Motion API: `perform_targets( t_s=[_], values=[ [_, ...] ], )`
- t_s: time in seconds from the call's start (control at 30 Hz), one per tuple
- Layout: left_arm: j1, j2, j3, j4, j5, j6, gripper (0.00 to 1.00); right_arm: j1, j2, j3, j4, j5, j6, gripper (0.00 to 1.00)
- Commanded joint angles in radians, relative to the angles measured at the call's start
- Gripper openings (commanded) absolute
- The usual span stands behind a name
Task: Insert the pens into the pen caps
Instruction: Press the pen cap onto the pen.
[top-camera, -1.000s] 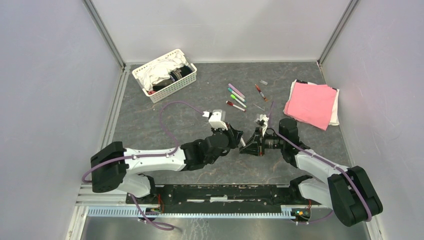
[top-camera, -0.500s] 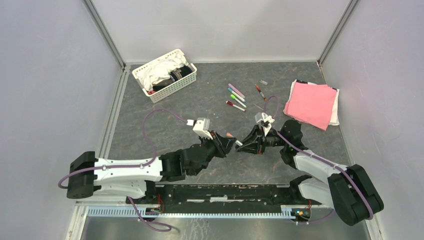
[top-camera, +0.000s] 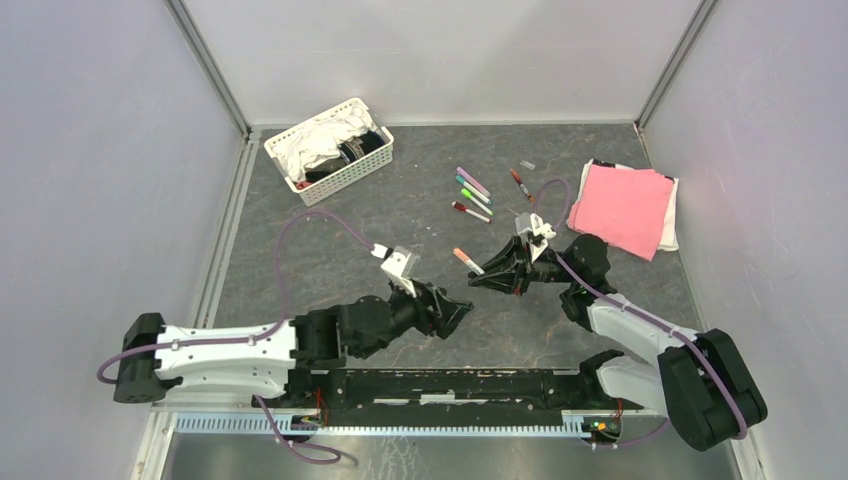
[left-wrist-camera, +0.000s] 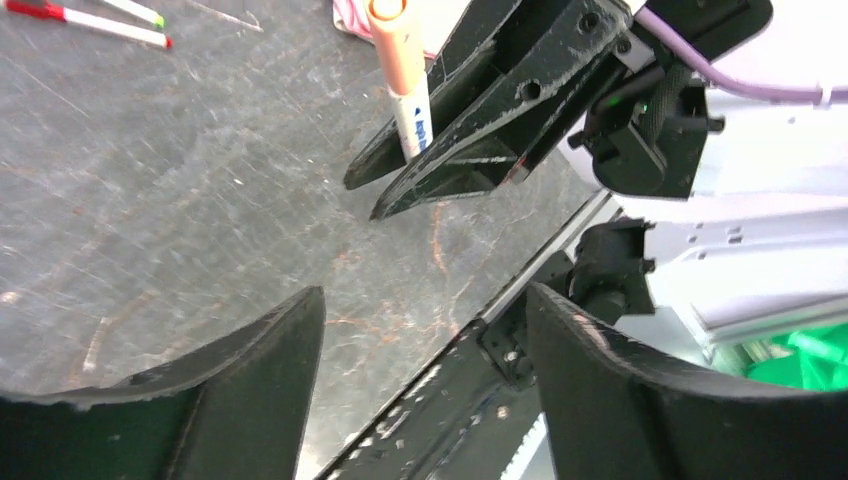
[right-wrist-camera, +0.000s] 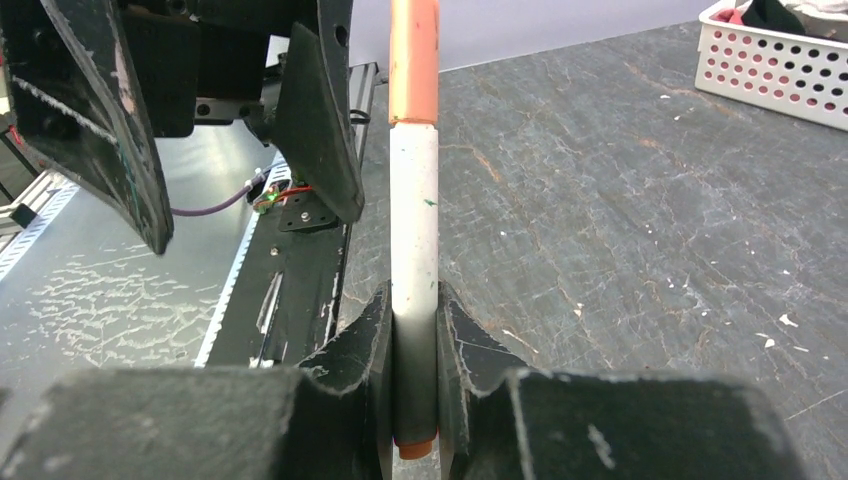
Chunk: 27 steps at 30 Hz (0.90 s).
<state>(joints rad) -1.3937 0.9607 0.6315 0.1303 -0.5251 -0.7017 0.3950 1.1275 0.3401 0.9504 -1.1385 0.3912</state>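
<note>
Scuffed grey tabletop (top-camera: 300, 260) with a stone pattern lies under both arms. Nearest you, your left gripper (top-camera: 457, 308) stretches rightward, well above the table, its matte black jaws spread wide with nothing between them. Just beyond it and to its right, your right gripper (top-camera: 480, 281) reaches leftward. It is pinched on the smooth white barrel of a slim orange-tipped pen (top-camera: 467, 261), which juts past its fingertips. Farther behind that gripper, four thin pens (top-camera: 472, 195) lie side by side.
</note>
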Motion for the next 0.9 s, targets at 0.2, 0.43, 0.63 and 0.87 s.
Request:
perform_targets(
  t_s=[0.2, 0.43, 0.63, 0.87],
  values=[
    [0.043, -0.385, -0.237, 0.295, 0.146, 0.487, 1.00, 0.003, -0.037, 0.109, -0.048, -0.116, 0.017, 0.00],
    [0.253, -0.285, -0.102, 0.335, 0.490, 0.427, 1.00, 0.010, -0.001, 0.225, -0.129, -0.166, 0.121, 0.00],
    [0.355, -0.139, -0.032, 0.498, 0.634, 0.359, 1.00, 0.031, -0.007, 0.319, -0.231, -0.152, 0.165, 0.00],
    [0.397, -0.047, 0.008, 0.631, 0.633, 0.289, 0.99, 0.042, -0.013, 0.326, -0.144, -0.141, 0.267, 0.00]
  ],
)
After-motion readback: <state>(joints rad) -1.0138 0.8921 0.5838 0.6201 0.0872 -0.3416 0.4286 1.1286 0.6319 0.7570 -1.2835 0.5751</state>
